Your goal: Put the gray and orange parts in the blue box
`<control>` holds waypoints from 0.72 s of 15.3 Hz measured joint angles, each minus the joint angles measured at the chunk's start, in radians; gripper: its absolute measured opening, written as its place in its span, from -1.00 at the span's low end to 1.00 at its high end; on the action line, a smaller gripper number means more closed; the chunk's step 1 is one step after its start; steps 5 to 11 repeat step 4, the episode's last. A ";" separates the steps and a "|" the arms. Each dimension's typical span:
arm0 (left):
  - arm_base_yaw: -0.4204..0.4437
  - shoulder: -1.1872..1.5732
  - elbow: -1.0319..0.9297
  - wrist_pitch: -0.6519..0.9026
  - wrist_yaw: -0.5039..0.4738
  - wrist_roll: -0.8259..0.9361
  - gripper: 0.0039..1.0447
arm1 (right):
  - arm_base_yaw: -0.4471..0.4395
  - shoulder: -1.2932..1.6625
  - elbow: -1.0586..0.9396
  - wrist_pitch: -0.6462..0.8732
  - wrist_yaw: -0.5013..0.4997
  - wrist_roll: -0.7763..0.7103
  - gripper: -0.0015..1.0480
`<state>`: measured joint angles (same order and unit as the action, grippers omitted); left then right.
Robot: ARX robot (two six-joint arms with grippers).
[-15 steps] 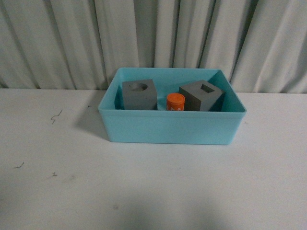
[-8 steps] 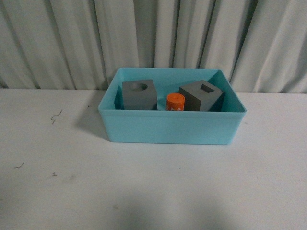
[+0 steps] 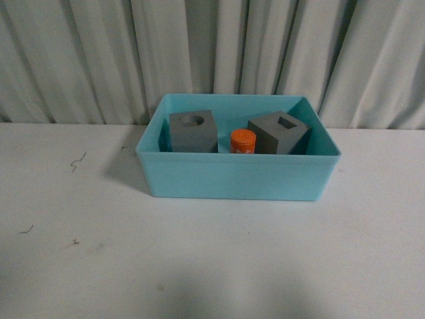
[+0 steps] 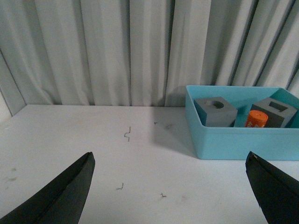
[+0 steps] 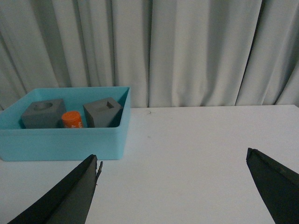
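Turquoise plastic bin on the white table holds everything: the gray cube with a round hole at its left, the gray cube with a square hole tilted at its right, the small orange cylinder between them, perhaps touching neither. Both the left gripper and the right gripper hang spread wide, empty, well apart from the bin.

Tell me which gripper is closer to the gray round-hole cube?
Left, probably. The matte gray round-hole cube sits at the turquoise plastic bin's left end; left gripper is off that side, right gripper off the opposite side.
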<state>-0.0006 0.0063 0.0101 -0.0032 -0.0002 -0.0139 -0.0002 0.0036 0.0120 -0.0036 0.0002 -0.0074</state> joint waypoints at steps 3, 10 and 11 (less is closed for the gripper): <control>0.000 0.000 0.000 0.000 0.000 0.000 0.88 | 0.000 0.000 0.000 0.000 0.000 0.000 0.87; 0.000 0.000 0.000 0.000 0.000 0.000 0.88 | 0.000 0.000 0.000 0.000 0.000 0.000 0.87; 0.000 0.000 0.000 0.000 0.000 0.000 0.88 | 0.000 0.000 0.000 0.000 0.000 0.000 0.87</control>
